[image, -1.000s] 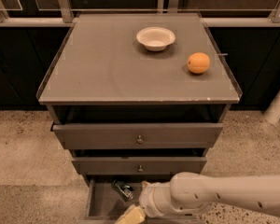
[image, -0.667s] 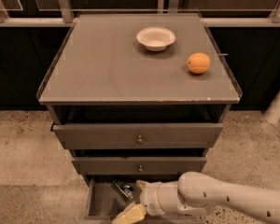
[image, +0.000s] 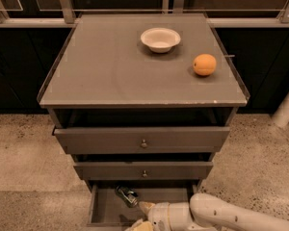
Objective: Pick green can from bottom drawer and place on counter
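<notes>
The green can (image: 126, 195) lies on its side on the floor of the open bottom drawer (image: 102, 211), near its back left. My gripper (image: 140, 215) is at the bottom edge of the view, inside the drawer, just right of and nearer than the can. Its beige fingers (image: 146, 207) are spread and hold nothing. The white arm behind it reaches in from the lower right. The counter (image: 111, 71) is the cabinet's flat grey-brown top.
A white bowl (image: 160, 39) and an orange fruit (image: 204, 64) sit on the counter's far right part. The two upper drawers (image: 142, 139) stand slightly pulled out above the bottom one. A white post (image: 288, 107) stands at the right.
The arm's wrist has sunk lower in the view and its upper finger now points toward the can. The can has not moved.
</notes>
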